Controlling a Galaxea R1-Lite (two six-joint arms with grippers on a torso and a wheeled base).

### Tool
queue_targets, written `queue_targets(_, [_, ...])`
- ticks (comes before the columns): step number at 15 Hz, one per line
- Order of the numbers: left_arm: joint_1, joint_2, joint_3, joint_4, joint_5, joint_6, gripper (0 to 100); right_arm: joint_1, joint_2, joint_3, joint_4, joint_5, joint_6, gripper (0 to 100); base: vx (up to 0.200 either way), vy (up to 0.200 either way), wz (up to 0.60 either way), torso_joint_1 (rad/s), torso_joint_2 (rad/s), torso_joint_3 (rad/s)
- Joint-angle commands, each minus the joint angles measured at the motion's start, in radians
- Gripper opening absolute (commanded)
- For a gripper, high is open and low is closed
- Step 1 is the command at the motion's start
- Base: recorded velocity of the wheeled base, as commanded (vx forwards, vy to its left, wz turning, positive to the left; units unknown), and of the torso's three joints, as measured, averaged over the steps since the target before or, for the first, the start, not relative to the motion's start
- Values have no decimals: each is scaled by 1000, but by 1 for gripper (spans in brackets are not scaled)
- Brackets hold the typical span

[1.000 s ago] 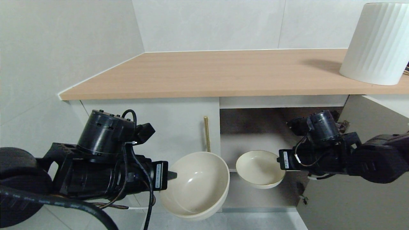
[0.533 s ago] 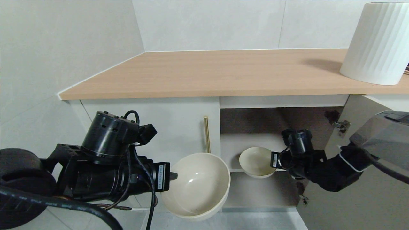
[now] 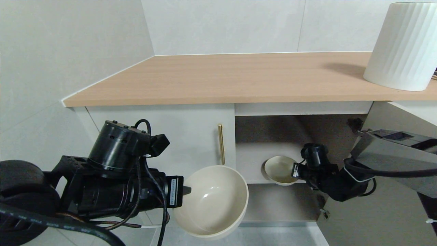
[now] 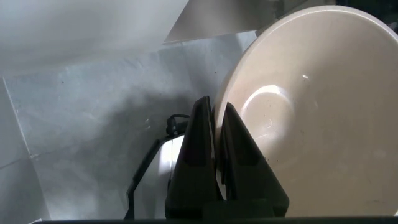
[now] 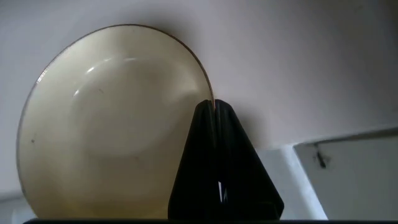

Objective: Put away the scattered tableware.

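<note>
Right gripper [image 3: 294,169], jaws pinching the rim of the small bowl [image 3: 280,169], holds it inside the open cabinet [image 3: 300,108], near the shelf [image 3: 251,160] front edge; contact not determinable. Left gripper [image 3: 186,190], jaws clamped on the large bowl [image 3: 213,201] rim, holds it outside the cabinet, beneath the door's brass handle [image 3: 221,143]. Shelf surface extends behind the small bowl.

left arm [image 3: 116,184]: black, cylindrical housing, looped black cables, white label | right arm [image 3: 336,182]: black, grey upper link
</note>
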Motion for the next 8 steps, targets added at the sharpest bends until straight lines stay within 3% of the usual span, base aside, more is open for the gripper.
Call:
queue_targets(1, [-1, -3, 0, 0, 0, -1, 0, -13, 33, -26, 0, -4, 2, 0, 0, 0, 0, 0, 0, 0])
queue_targets(8, [-1, 7, -2, -3, 4, -1, 0, -14, 85, -149, 13, -48, 28, 0, 0, 0, 0, 0, 0, 0])
